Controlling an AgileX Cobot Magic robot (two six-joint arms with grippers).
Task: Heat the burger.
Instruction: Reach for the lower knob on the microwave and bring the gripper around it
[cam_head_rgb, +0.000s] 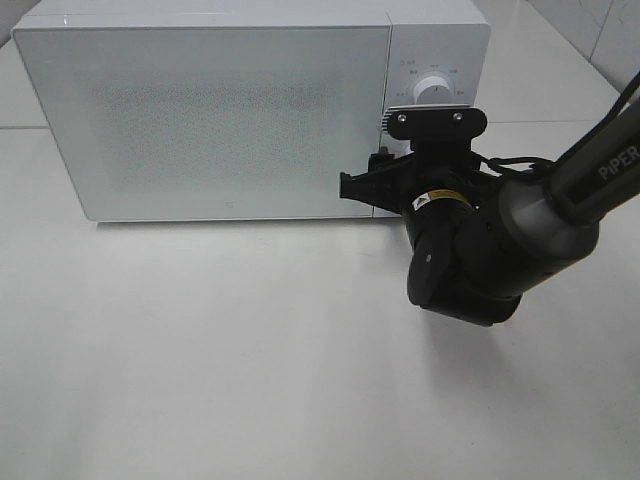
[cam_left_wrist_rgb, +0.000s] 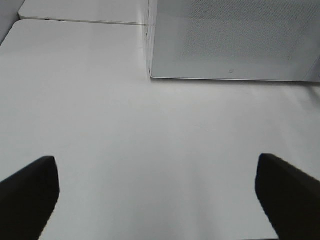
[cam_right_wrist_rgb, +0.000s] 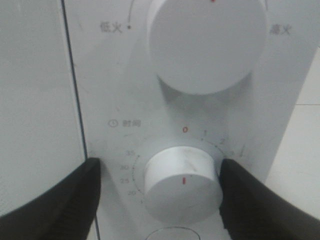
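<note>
Table (cam_head_rgb: 250, 380): white, with the microwave (cam_head_rgb: 430, 30) set at its far side. Microwave door (cam_head_rgb: 200, 120) was shut and its panel frosted, so nothing inside could be made out. The burger was not seen in any view; whether it sat behind the door could not be told.

Right arm (cam_head_rgb: 560, 200) was reached in from the right, with its wrist turned to the control panel beside the door.

Left gripper (cam_left_wrist_rgb: 157, 185) was held well above bare table, well apart from the microwave front. Its jaws were spread wide, nothing between them.

Right gripper (cam_right_wrist_rgb: 160, 172) was placed astride the timer knob (cam_right_wrist_rgb: 182, 182). Jaws closing, not yet clamped: one finger (cam_right_wrist_rgb: 250, 200) was seen at the knob's edge, touching or just beside it; the other finger (cam_right_wrist_rgb: 65, 200) was clearly apart from it.

Power knob (cam_right_wrist_rgb: 207, 42), the larger one, was left untouched next to the timer knob. The timer knob's red mark was pointed toward the 0 on the dial.
</note>
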